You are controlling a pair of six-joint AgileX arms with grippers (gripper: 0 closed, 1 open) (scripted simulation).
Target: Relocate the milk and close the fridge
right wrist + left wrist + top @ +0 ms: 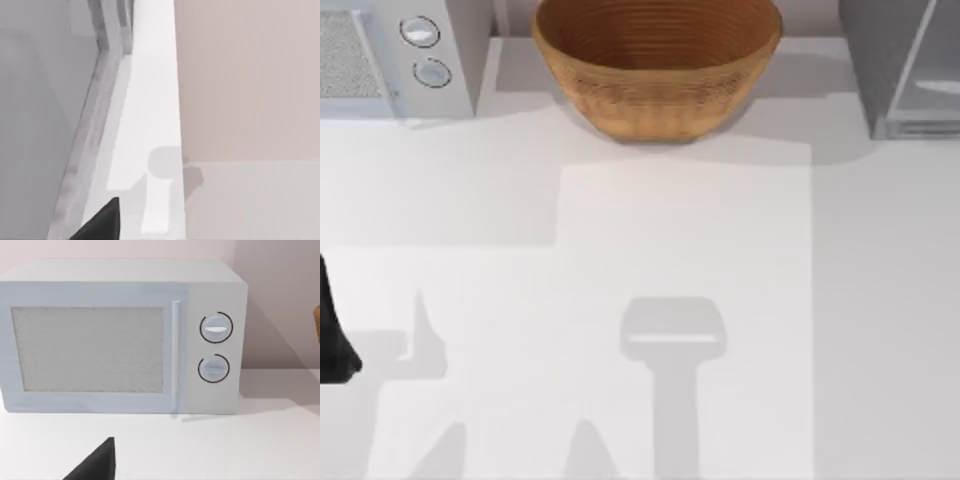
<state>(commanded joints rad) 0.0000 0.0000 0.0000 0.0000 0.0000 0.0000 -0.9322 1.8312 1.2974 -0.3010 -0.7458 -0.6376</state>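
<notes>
Grey speckled cabinet at the far right of the table in the top view: fridge, pale glassy door panel square with the body, so judged to be shut. Woven basket at far centre, white microwave at far left. Dark bulk of the left arm at the near left edge, well apart from the fridge. Place of the milk: cannot tell.

Left wrist view: faces the microwave and its two round knobs. Dark tip of the left gripper low over bare white table, touching nothing, apart from the microwave front. Open or closed: cannot tell.

Right wrist view: looks along the fridge and its light frame, with a strip of table and the pinkish wall beyond. Dark tip of the right gripper just beside the frame's near end, contact not clear. Open or closed: cannot tell.

Handling, as a judgement: door likely light and hinged, swinging freely under a steady push. Glassy panel probably slick, so better pressed on the frame near the free edge than pinched. Milk likely light, with thin card walls that dent under a hard squeeze; best taken across two flat sides at mid-height, gently. Right gripper the closer of the two to the door.
</notes>
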